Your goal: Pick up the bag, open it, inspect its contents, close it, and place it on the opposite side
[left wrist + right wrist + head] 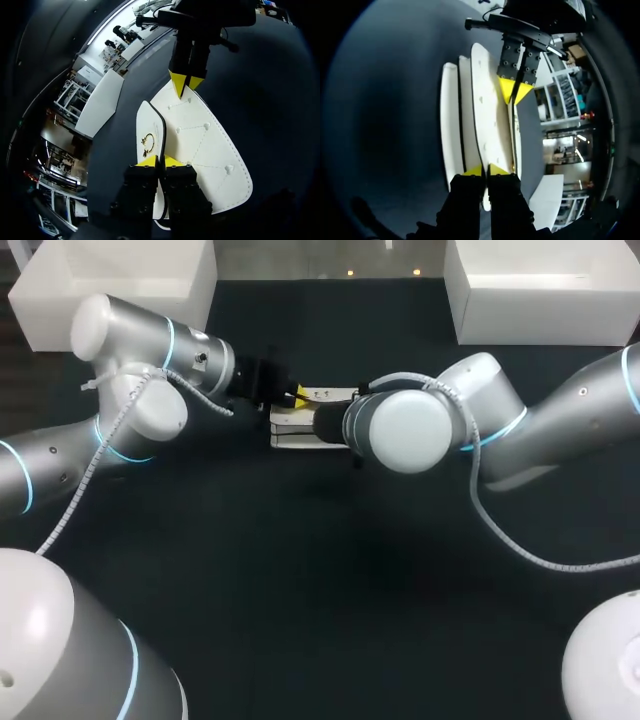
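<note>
Bag point(200, 135), white and flat with dotted stitching; left gripper point(160, 161) and right gripper point(487, 170) each pinch its opposite ends.

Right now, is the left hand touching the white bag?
Touching: the left wrist view shows the left hand pinching the bag between both yellow tips.

Our left arm point(130, 350) and right arm point(560, 420) are smooth silver-grey tubes with rounded white joint caps point(405, 430) and thin glowing blue rings point(170, 340). A white ribbed cable point(95, 455) loops along each. Our left gripper point(160, 161) and right gripper point(485, 170) are black, screw-studded blocks with yellow wedge tips point(148, 161).
</note>
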Action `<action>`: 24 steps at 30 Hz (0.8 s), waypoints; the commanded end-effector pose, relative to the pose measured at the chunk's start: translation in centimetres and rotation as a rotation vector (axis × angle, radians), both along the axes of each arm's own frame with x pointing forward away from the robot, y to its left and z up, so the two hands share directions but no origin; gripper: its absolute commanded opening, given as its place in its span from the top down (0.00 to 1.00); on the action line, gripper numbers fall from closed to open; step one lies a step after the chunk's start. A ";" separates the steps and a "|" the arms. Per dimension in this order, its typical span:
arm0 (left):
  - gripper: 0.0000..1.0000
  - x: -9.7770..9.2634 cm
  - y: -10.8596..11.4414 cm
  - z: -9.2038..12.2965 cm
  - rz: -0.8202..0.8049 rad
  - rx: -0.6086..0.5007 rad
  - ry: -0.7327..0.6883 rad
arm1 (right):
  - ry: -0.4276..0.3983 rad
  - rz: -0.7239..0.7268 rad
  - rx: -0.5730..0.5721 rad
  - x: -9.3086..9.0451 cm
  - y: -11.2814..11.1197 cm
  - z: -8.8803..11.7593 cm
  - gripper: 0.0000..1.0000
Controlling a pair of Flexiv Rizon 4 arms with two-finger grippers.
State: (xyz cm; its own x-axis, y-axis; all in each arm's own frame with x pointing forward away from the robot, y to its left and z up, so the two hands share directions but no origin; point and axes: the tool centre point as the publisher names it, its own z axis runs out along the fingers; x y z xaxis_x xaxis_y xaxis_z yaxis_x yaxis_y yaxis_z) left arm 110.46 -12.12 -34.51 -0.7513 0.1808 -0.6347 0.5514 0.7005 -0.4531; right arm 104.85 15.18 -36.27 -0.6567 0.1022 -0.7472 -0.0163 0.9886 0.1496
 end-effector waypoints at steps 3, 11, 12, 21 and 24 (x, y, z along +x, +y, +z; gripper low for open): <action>1.00 1.4 0.0 -1.0 0.070 0.020 0.013 | -0.002 0.000 0.001 0.1 0.0 -0.2 1.00; 1.00 1.0 -0.1 -1.0 -0.007 0.000 0.008 | -0.002 0.000 0.001 0.1 0.0 -0.2 1.00; 1.00 0.9 0.0 -0.9 -0.014 -0.001 0.006 | -0.002 0.000 0.001 0.1 0.0 -0.2 1.00; 1.00 0.7 1.1 -0.3 -0.039 -0.022 -0.011 | -0.002 0.000 0.001 0.1 0.0 -0.2 1.00; 1.00 0.5 0.7 0.0 -0.035 -0.020 -0.012 | -0.002 0.000 0.001 0.1 0.0 -0.2 1.00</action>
State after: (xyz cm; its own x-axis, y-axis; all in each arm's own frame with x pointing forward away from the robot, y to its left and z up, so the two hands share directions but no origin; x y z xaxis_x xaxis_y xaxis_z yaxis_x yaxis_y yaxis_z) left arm 111.03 -11.76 -34.54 -0.7386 0.1968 -0.6448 0.5814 0.6701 -0.4615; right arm 105.09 15.56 -36.33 -0.6571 0.1030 -0.7467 -0.0160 0.9885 0.1504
